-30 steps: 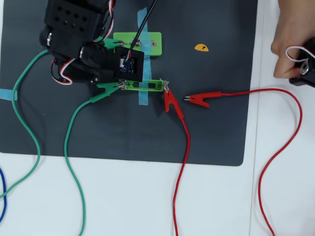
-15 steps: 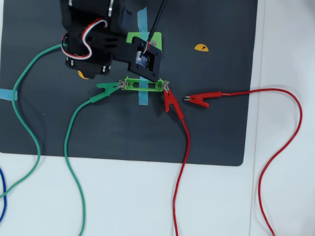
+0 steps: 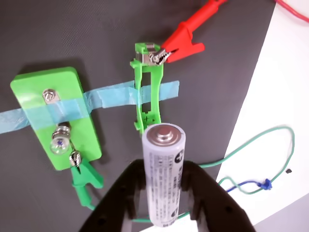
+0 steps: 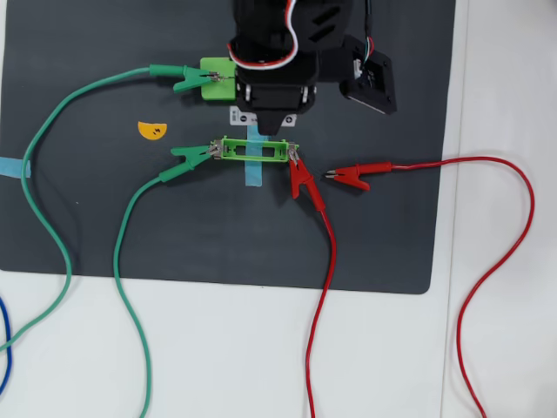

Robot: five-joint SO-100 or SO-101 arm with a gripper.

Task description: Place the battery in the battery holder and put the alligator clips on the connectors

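Wrist view shows the gripper (image 3: 161, 195) clamped on the battery (image 3: 163, 169), upright, nubbed silver end up, just short of the empty holder (image 3: 147, 89). Its dark print is too blurred to read. A red clip (image 3: 181, 46) bites the holder's far tab.

Overhead: battery holder (image 4: 253, 151) between 2 alligator clips (image 4: 193, 156), block (image 4: 215, 78) behind.
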